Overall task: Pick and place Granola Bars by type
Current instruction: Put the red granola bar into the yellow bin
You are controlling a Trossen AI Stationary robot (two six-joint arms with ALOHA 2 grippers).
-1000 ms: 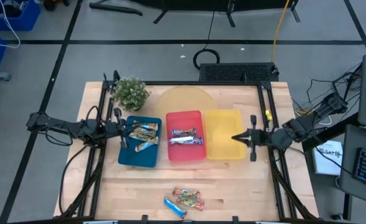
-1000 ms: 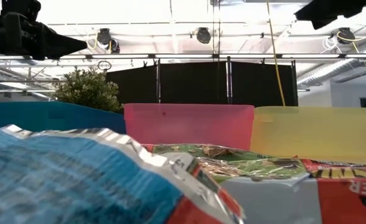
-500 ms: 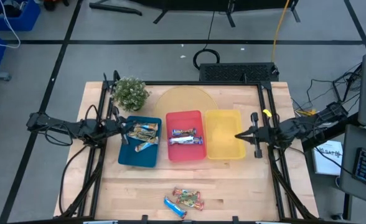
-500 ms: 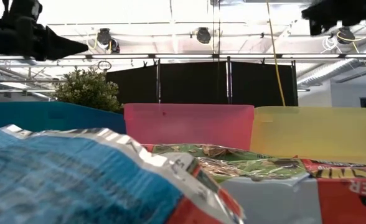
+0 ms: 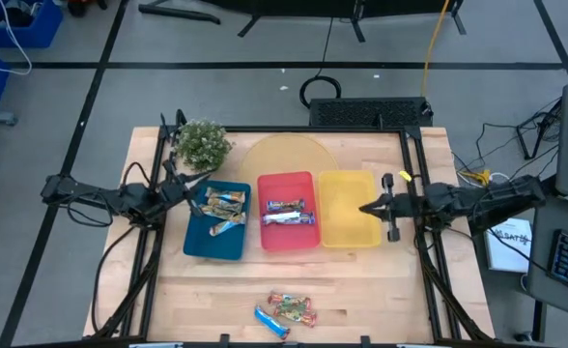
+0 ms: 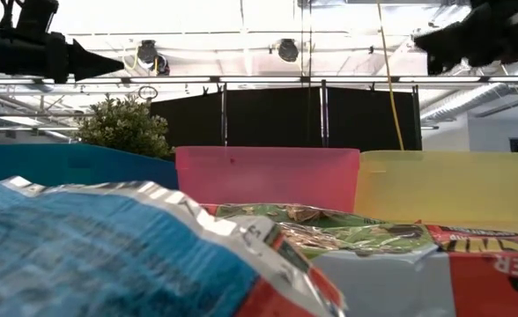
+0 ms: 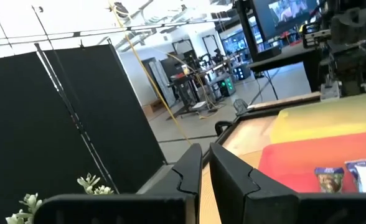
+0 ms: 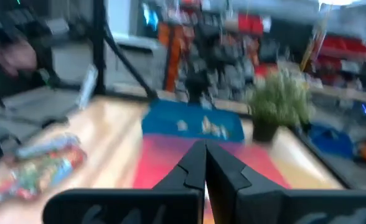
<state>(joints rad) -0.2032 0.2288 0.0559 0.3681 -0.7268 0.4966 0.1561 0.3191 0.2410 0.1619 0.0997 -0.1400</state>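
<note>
the left gripper (image 5: 193, 196) hangs over the rectangular blue plastic tray (image 5: 216, 244), fingers nearly together and grasping nothing. the right gripper (image 5: 369, 207) sits clenched and empty over the yellow rectangular tray (image 5: 350, 234). shiny foil-wrapped granola bars (image 5: 287, 309) lie loose on the wooden table (image 5: 381, 290) near its front edge (others rest in the blue tray and the red plastic tray (image 5: 288, 237)).
</note>
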